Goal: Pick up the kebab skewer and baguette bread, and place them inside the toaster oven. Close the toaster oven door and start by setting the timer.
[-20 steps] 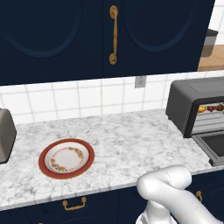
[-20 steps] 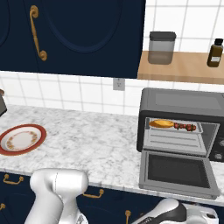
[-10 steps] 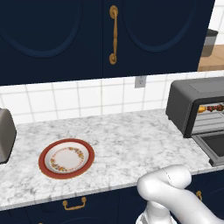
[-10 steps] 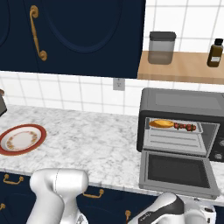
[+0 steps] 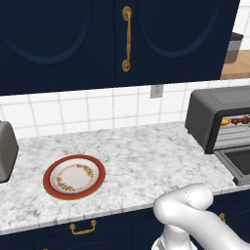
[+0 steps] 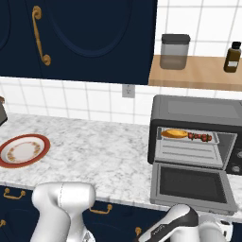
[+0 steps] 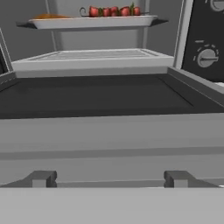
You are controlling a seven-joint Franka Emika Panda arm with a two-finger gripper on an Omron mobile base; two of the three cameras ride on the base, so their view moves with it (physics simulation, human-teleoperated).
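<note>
Since the earlier frame the arm has shifted slightly in front of the toaster oven (image 6: 196, 137); kebab skewer (image 6: 199, 137) and baguette bread (image 6: 174, 133) sit unmoved on its rack. The toaster oven door (image 6: 193, 187) hangs flat open, handle toward the hand camera. Tool wide open, empty; get under the handle and lift evenly.

The white arm (image 5: 195, 219) rises from the base, bends at a rounded elbow, and reaches low and forward. In the right base view its dark-jointed wrist (image 6: 177, 224) sits at the bottom edge, pointing right. The jaws stand wide apart, holding nothing
</note>
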